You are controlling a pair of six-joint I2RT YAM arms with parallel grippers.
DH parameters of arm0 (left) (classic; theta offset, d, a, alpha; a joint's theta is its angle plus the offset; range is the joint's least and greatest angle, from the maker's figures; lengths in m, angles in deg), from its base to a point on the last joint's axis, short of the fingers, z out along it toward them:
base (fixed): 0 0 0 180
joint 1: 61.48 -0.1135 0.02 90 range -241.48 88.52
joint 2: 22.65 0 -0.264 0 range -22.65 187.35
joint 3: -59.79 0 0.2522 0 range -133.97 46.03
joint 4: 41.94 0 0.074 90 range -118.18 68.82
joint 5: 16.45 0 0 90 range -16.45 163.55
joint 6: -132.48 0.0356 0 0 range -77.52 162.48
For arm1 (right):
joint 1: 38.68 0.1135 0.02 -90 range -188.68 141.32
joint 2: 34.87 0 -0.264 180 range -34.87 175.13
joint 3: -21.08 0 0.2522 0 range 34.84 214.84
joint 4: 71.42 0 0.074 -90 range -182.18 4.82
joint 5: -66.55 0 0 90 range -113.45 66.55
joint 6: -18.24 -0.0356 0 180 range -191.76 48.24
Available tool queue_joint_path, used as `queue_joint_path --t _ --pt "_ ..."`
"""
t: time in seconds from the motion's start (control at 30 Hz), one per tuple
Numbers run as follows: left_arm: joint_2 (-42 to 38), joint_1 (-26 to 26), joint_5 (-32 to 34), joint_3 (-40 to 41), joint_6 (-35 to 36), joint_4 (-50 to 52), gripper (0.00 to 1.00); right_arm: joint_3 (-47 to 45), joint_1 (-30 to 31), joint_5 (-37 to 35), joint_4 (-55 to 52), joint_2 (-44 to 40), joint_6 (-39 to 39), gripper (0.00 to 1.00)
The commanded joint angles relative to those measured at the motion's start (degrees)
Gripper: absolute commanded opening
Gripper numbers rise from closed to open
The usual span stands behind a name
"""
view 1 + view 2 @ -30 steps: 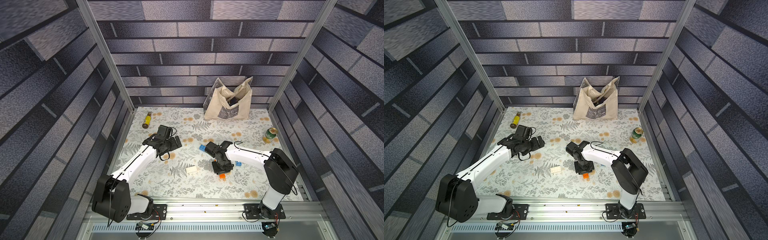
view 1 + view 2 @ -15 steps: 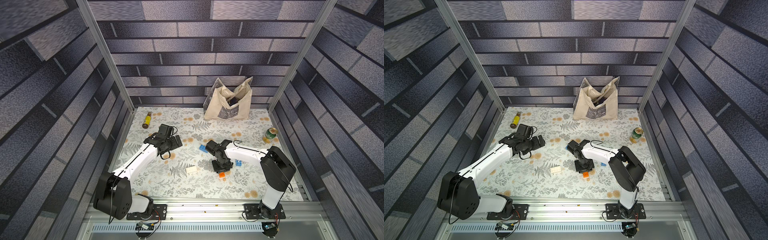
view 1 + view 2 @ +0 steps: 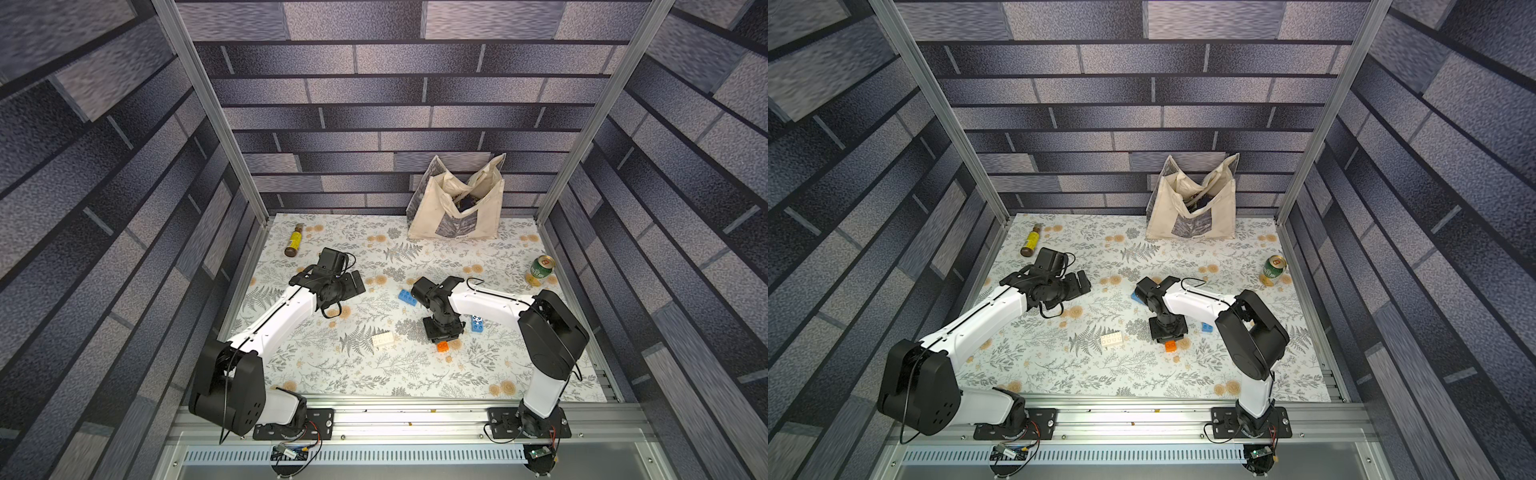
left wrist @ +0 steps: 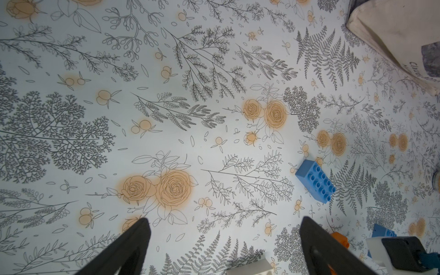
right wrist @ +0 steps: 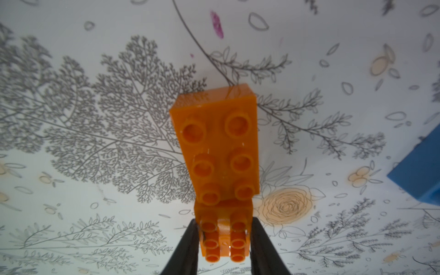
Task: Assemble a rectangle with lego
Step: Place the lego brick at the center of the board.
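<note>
Our right gripper was clenched on one orange brick. We feared it could shove the loose orange brick, at its 12 o'clock in a top view, aside. The left gripper stood released.

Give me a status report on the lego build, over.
Left pincer open, empty. Right pincer shut on orange brick, second orange brick just ahead. White brick, two blue bricks loose on mat. Nothing blocking.
</note>
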Motion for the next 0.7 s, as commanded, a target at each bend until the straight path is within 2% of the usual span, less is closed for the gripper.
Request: queue_joint_path --t 0.0,0.4,0.67 --pt "0.69 0.36 0.23 -1.85 -0.03 1.24 1.0 0.04 -0.87 -0.89 2.24 2.77 0.25 0.19" --pt "1.38 0.31 0.28 -2.29 0.07 1.2 1.0 1.78 -1.29 0.18 3.05 4.51 0.99 0.21" --pt "1.4 0.32 0.51 -2.29 0.29 1.26 1.0 1.61 -1.56 0.69 2.34 4.8 -3.09 0.24"
